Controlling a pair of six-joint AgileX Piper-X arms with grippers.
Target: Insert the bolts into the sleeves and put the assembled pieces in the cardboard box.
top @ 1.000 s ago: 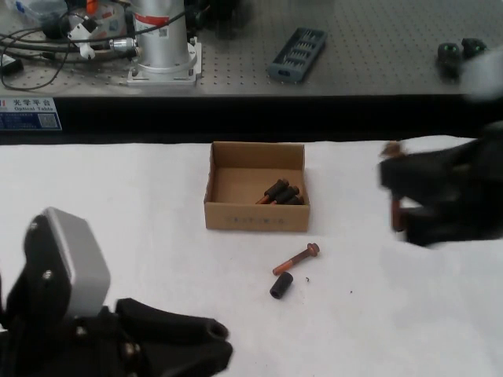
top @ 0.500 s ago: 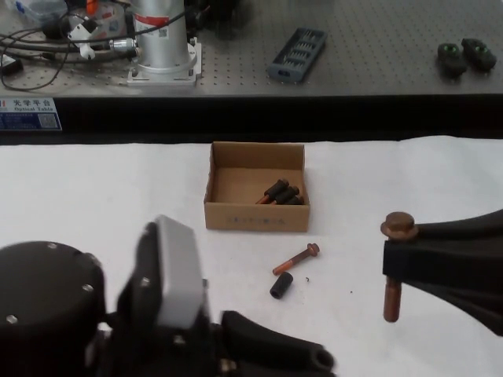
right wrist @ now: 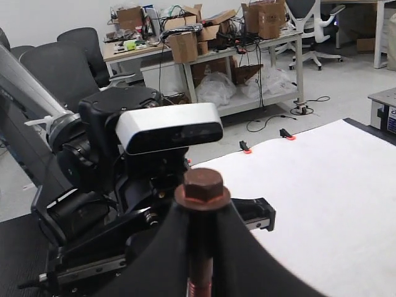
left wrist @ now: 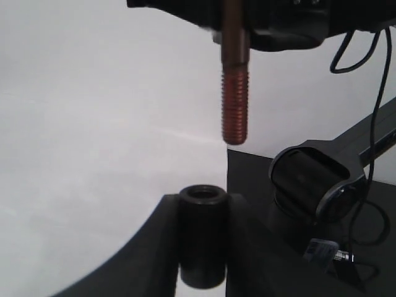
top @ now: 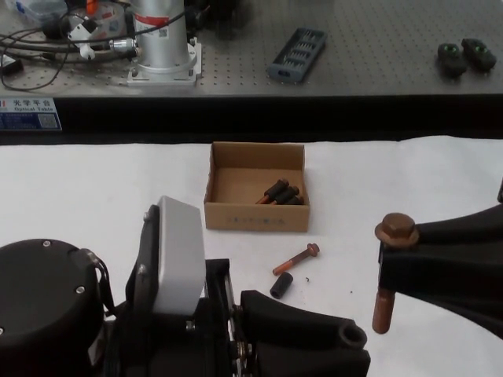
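Copper bolt [top: 394, 230] hangs thread-down in right end effector [top: 385, 271], clamped under its head, likely for mating. Cardboard box [top: 257, 214] beyond holds finished pieces [top: 281, 192]; spare bolt [top: 296, 259] and spare sleeve [top: 281, 284] lie on table [top: 94, 196] between, well clear.

Left wrist: left end effector [left wrist: 203, 247] grips black sleeve [left wrist: 203, 213] upright, bore up; bolt tip just above, not touching.

Right wrist: bolt shank between fingers [right wrist: 167, 247], left arm [right wrist: 111, 154] beyond.

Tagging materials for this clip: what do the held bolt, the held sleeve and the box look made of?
The bolt looks like copper-toned metal, perhaps plated: reddish sheen, cut threads, hex head. The sleeve is black and matte, metal or hard plastic; the look leaves it open. The cardboard box is plain brown cardboard, dull, with thin flat walls.
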